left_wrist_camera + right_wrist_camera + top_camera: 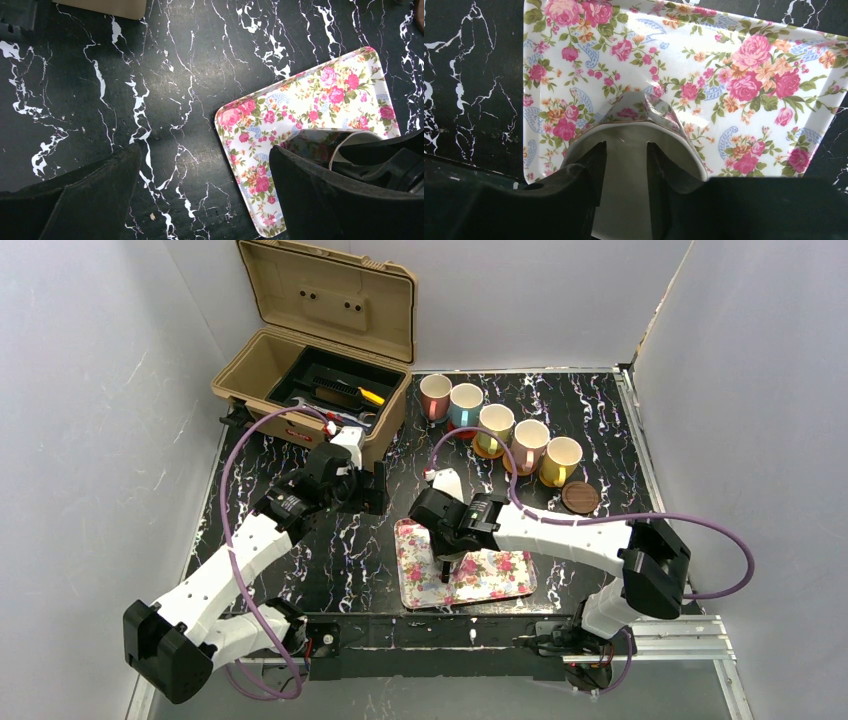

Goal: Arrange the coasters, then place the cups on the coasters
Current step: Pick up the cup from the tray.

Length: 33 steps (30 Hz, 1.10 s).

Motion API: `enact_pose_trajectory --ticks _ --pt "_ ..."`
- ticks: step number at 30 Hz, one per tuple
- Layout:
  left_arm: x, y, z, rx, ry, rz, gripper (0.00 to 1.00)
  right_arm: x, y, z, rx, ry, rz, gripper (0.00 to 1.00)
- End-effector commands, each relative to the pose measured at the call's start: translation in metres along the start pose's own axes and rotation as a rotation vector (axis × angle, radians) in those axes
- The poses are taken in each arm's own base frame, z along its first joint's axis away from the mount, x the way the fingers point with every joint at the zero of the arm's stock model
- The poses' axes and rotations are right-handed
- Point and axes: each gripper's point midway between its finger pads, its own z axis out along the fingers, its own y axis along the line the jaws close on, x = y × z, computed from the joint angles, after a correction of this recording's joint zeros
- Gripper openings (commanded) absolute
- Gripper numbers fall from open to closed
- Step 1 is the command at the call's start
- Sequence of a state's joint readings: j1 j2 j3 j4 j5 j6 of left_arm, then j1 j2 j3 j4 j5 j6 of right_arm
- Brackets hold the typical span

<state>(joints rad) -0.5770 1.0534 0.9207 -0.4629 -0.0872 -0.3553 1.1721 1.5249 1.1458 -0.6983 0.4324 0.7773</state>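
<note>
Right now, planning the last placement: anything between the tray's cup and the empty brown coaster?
Nothing visible. The cup stands on the tray at the right claw; bare table leads to the brown coaster, the yellow cup just beside it.

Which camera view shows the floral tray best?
Top external: the whole floral tray lies in frame, the right gripper over it. Left wrist catches most of it; right wrist sees it close, edges cut off.

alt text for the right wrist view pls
The right tool sits astride part of a glossy cream cup on a floral tray; whether it grips yet is unclear. Black marbled table shows at the edges.
</note>
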Motion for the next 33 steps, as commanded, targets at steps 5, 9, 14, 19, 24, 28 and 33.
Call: enact_pose_trajectory --ticks 5,9,14,19,24,28,33 --pt "-0.006 0.009 -0.007 -0.033 -0.04 0.02 0.98 -0.012 0.007 -0.009 0.004 -0.029 -0.016 0.3" --pt "-0.006 0.01 -0.007 -0.035 -0.04 0.022 0.98 -0.014 0.009 -0.017 -0.014 -0.031 -0.01 0.29" --pt "-0.006 0.011 -0.009 -0.039 -0.047 0.022 0.98 -0.031 0.016 -0.043 -0.069 -0.078 0.023 0.36" --pt "-0.007 0.011 -0.01 -0.036 -0.05 0.02 0.98 -0.04 0.034 -0.057 -0.149 -0.107 0.041 0.48" --pt "-0.006 0.011 -0.009 -0.037 -0.046 0.021 0.98 -0.033 0.037 -0.042 -0.112 -0.088 0.012 0.53" --pt "-0.005 0.011 -0.009 -0.036 -0.047 0.021 0.98 -0.027 0.035 -0.028 -0.071 -0.07 -0.014 0.54" --pt "-0.005 0.011 -0.009 -0.038 -0.046 0.021 0.98 -0.019 0.03 -0.015 -0.024 -0.047 -0.042 0.5"
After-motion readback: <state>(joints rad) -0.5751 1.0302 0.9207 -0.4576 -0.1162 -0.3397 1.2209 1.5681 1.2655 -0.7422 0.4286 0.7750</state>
